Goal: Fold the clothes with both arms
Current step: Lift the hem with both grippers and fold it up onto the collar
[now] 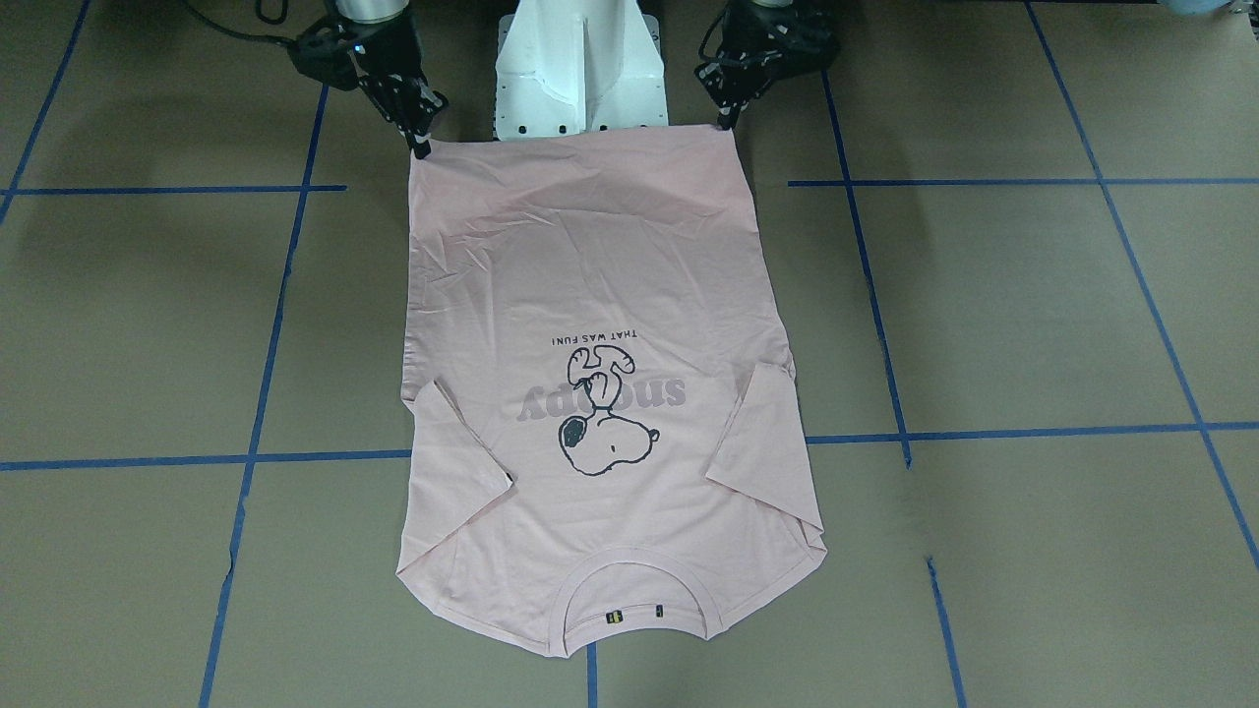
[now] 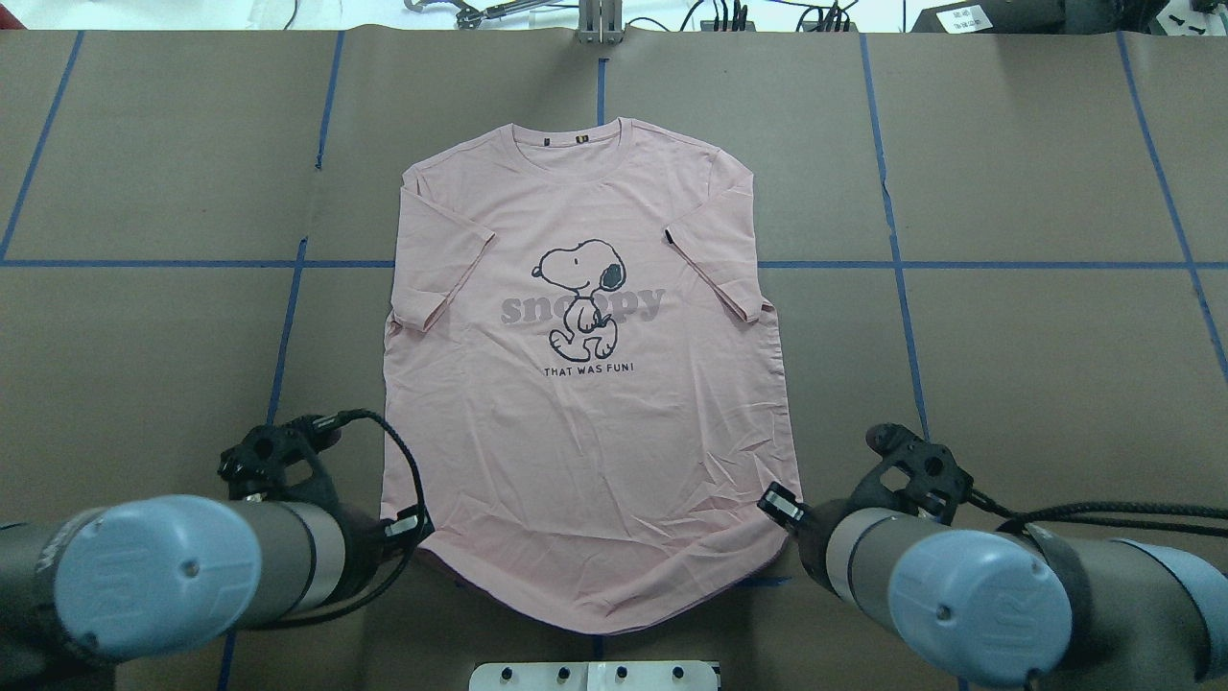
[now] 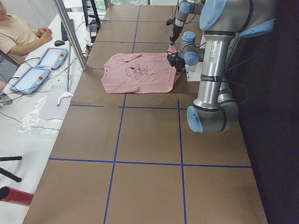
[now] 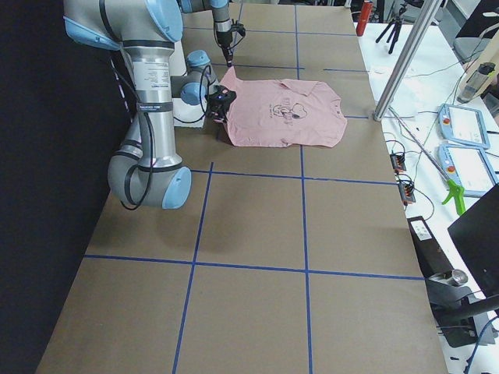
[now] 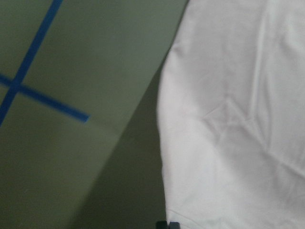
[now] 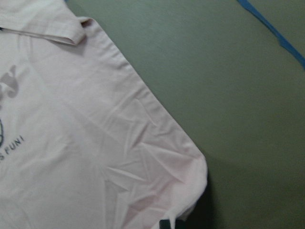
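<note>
T-shirt (image 2: 585,461) print-up, long axis near-to-far, collar far | left pincer (image 1: 728,123), right pincer (image 1: 421,147) clamp hem corners

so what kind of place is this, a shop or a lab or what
Probably a robotics lab or data-collection station: a left arm and right arm reach to a pink T-shirt on a table gridded with blue tape, and a side bench holds teach pendants, with a person seated there.

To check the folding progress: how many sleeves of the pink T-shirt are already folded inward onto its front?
2. One sleeve lies over the T-shirt on the robot's left, the other sleeve on its right, both near the collar. Nothing seems hidden.
</note>
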Available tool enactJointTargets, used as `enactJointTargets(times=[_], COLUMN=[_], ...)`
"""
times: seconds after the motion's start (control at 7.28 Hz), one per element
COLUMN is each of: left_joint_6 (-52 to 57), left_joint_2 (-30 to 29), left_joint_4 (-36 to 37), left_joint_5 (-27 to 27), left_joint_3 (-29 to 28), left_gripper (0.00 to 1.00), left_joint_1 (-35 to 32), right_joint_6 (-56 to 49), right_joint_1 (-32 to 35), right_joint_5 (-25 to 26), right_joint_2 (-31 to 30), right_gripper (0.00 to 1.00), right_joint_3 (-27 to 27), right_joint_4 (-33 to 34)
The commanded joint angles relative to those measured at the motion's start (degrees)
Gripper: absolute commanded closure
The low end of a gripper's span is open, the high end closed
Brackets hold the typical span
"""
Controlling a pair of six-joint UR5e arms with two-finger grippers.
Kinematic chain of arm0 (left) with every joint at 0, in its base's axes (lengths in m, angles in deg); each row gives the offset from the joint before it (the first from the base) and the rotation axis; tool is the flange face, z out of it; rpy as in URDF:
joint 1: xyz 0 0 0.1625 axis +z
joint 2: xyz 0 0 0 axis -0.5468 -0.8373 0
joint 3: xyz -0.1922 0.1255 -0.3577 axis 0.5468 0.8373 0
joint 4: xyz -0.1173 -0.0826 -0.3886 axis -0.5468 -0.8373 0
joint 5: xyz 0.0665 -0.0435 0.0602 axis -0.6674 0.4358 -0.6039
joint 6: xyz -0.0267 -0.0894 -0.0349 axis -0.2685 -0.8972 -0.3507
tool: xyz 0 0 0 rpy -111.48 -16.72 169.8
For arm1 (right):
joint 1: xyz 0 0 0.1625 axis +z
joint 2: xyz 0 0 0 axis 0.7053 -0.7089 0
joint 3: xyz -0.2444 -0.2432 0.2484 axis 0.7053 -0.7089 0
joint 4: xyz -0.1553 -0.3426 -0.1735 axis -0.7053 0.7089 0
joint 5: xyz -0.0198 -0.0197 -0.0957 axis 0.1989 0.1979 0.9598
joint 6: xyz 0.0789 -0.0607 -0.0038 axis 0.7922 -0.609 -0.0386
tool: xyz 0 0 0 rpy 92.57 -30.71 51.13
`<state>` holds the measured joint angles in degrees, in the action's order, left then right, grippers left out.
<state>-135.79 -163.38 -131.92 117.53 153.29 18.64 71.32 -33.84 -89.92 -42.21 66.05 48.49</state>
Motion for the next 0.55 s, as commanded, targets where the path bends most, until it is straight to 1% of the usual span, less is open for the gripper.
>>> enactJointTargets(times=[0.0,0.14,0.27,0.41], left_joint_6=[10.0,13.3,16.0,18.4], left_joint_2=[-5.8,-5.8,-6.0,-8.2], left_joint_4=[-0.9,-4.6,-11.4,-18.6], left_joint_5=[0.0,0.0,-0.1,-0.2], left_joint_3=[-9.9,-13.6,-20.5,-28.0], left_gripper=[1.0,1.0,1.0,1.0], left_joint_1=[-10.3,-14.3,-17.3,-20.9], right_joint_6=[-7.1,-10.4,-14.8,-18.1], right_joint_1=[8.6,12.9,16.9,21.9], right_joint_5=[-0.3,-0.3,-1.3,-4.7], right_joint_2=[10.1,13.5,16.3,21.2], right_gripper=[1.0,1.0,1.0,1.0], right_joint_3=[-10.3,-16.0,-21.3,-29.0], right_joint_4=[0.1,0.0,-0.2,-1.5])
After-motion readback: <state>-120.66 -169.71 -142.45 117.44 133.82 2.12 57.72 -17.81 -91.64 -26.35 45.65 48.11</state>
